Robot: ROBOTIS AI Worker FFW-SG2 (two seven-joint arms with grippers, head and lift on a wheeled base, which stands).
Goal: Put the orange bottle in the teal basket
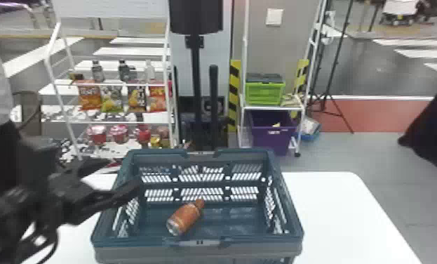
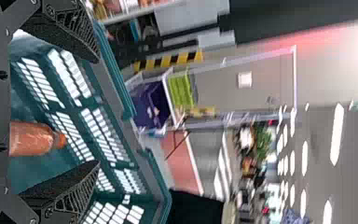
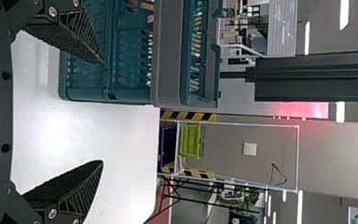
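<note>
The orange bottle (image 1: pixel 185 218) lies in the teal basket (image 1: pixel 249 240), its goal — left pincer (image 2: pixel 98 112) wide nearby, presumably to leave it free, right pincer (image 3: pixel 102 112) wide too.

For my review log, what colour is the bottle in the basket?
Orange; the head view shows the bottle best.

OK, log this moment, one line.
orange bottle: lying in teal basket | left gripper: open, at basket's left side | right gripper: open, empty

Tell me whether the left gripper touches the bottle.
Apart: the left wrist view shows basket between the bottle and each finger of the left gripper.
</note>
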